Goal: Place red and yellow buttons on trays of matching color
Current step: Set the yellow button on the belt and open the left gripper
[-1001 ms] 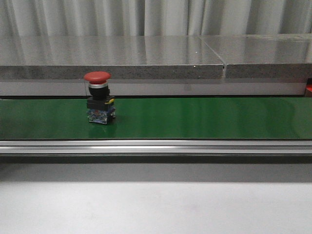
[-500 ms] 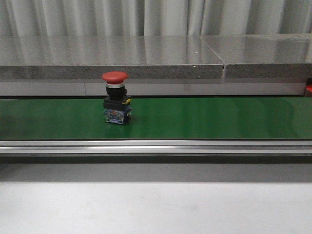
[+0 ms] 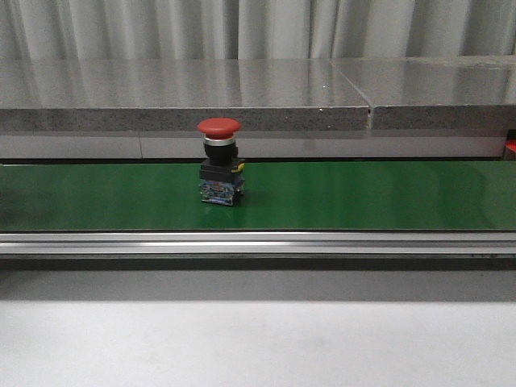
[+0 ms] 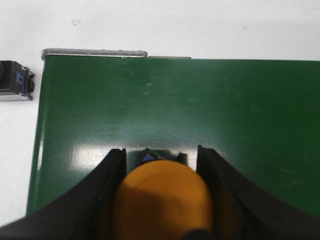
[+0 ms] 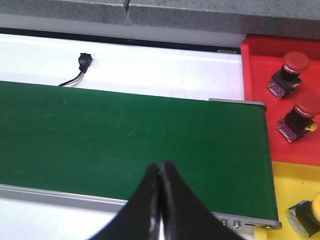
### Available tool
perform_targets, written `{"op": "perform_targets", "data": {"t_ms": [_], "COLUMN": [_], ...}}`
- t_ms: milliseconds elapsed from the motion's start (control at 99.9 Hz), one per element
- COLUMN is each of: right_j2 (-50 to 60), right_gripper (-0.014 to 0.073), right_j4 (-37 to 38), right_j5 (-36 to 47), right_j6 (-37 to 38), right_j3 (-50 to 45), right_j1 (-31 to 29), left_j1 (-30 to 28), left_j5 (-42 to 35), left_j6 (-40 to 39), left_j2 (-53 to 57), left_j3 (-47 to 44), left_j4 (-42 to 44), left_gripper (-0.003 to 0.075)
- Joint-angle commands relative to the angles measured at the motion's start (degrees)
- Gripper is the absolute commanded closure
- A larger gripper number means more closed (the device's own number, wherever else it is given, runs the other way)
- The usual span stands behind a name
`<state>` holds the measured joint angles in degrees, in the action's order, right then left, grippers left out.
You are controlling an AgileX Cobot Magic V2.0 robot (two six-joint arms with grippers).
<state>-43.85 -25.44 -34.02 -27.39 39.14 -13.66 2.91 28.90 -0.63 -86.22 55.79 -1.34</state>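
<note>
The green conveyor belt (image 3: 363, 197) serves as the landmark; a red button (image 3: 220, 161) stands upright on it, left of the belt's middle in the front view, nearer the near aluminium rail (image 3: 258, 242) than the far edge, with bare green surface on both sides of it; behind the belt runs a grey stone ledge (image 3: 185, 97), in front of it a pale tabletop (image 3: 258, 347).

The left gripper (image 4: 162, 165) hangs over one end of the belt, its black fingers (image 4: 112, 170) narrowed onto a yellow button (image 4: 162, 200) held between them; beyond that end of the belt a small black connector (image 4: 15, 82) lies on the white surface, apart from the belt's edge.

The right gripper (image 5: 160, 172) hovers over the belt's other end with its fingertips pressed together and nothing between them; past that end sits a red tray (image 5: 260, 100) holding two red buttons (image 5: 290, 67) (image 5: 300, 117), and beside it a yellow tray (image 5: 295, 185) with one yellow button (image 5: 307, 212) partly cut off by the frame; a black plug with wires (image 5: 82, 62) lies on the white surface beyond the belt's far edge.

No writing is legible anywhere.
</note>
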Motion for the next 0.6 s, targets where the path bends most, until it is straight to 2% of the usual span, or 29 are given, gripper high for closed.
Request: {"op": "perform_targets", "data": {"t_ms": [0, 200, 270, 320, 590], "right_j2": [0.4, 0.4, 0.4, 0.4, 0.4], "right_gripper": [0.0662, 0.0662, 0.0662, 0.0662, 0.0662], "right_j4": [-1.0, -1.0, -1.0, -1.0, -1.0], "right_j5": [3.0, 3.0, 3.0, 3.0, 3.0], "right_j6": [-0.4, -0.4, -0.4, -0.4, -0.4], "right_j3": [1.5, 1.5, 1.5, 1.5, 1.5], "right_j1": [0.1, 0.1, 0.1, 0.1, 0.1], "left_j1": [-0.2, -0.2, -0.2, -0.2, -0.2], "left_j5": [-1.7, -0.9, -0.6, -0.4, 0.3], "left_j6": [-0.6, -0.6, -0.6, -0.6, -0.6], "left_j2": [1.8, 1.8, 1.8, 1.8, 3.5], "left_j3": [1.5, 1.5, 1.9, 2.2, 4.4], "left_j4": [-0.2, -0.2, -0.2, -0.2, -0.2], "left_gripper": [0.057, 0.022, 0.0146, 0.0125, 0.0126]}}
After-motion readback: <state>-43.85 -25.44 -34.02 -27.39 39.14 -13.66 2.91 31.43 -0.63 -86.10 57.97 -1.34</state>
